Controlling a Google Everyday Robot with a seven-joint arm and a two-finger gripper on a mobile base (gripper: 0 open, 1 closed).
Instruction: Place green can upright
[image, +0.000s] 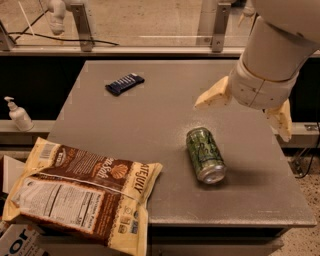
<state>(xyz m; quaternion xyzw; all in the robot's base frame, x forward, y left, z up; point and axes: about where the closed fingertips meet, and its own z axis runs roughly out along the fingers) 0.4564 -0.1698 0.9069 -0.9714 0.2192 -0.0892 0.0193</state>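
So your small green aluminium drink can (205, 155) is lying on its side on the grey desk (150, 120), over toward the right edge and a bit nearer the front, with one silver end pointing at the front edge. The tan two-finger gripper (243, 120) hangs above and just behind it, jaws spread wide, nothing in them, not touching the can. If I were you I'd line the fingers up across the can's round body, not its ends, come straight down over the middle, and close gently, since thin cans dent and a round one probably rolls if you nudge one side first. Then tip it up and set one flat end squarely down before you let go. The dark blue snack bar wrapper (124, 83) near the back left and the brown and cream chip bag (85, 192) hanging over the front-left corner are well apart from it.
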